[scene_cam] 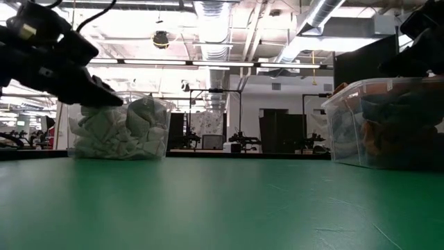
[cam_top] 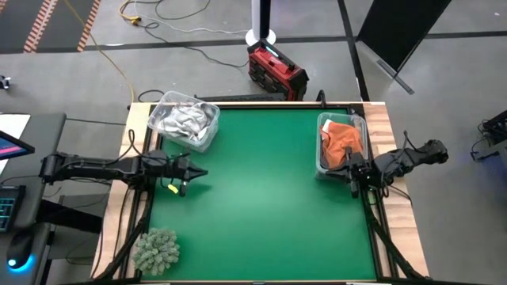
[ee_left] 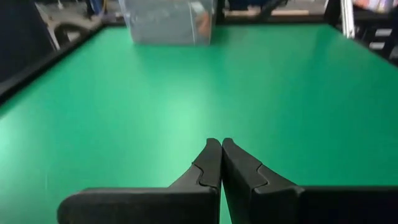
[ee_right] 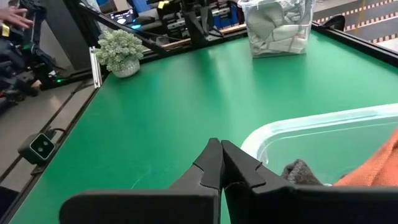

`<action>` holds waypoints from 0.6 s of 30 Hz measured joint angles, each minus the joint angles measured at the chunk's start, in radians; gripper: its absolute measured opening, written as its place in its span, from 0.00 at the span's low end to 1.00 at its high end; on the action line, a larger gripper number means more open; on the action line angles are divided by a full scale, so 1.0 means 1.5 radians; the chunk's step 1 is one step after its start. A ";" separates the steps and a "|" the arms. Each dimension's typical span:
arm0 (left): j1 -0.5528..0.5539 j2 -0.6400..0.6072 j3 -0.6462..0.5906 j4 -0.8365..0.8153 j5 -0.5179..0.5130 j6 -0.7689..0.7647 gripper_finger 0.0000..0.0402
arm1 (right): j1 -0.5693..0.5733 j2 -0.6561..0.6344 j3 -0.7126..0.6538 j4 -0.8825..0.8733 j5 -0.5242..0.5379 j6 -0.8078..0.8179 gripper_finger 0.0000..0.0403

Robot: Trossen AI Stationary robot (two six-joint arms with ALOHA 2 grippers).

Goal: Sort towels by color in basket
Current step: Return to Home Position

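Hanging over the green table (cam_top: 261, 207), both of your grippers are sitting clenched and carrying nothing.
Your left gripper (cam_top: 203, 172) is hovering above the table's left side with its fingers pressed together, just in front of the left clear bin (cam_top: 212, 141), where the white and light grey towels (cam_top: 184, 119) are lying heaped. Over on the right, the right clear bin (cam_top: 320, 162) is holding a rust-orange towel (cam_top: 342, 138) and what is probably a dark grey towel (ee_right: 300, 172) beside it. Your right gripper (cam_top: 353, 187) is hanging at that bin's near end, fingers closed together.
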 joint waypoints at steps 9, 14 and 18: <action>0.000 -0.059 0.002 -0.184 -0.001 0.000 0.01 | 0.019 0.000 0.000 0.000 0.000 0.000 0.08; 0.000 -0.104 0.004 -0.214 -0.012 0.000 0.01 | 0.016 0.000 -0.001 0.002 0.000 0.001 0.08; 0.001 -0.144 0.002 -0.203 -0.016 0.000 0.01 | 0.007 -0.001 -0.025 0.035 0.003 -0.001 0.08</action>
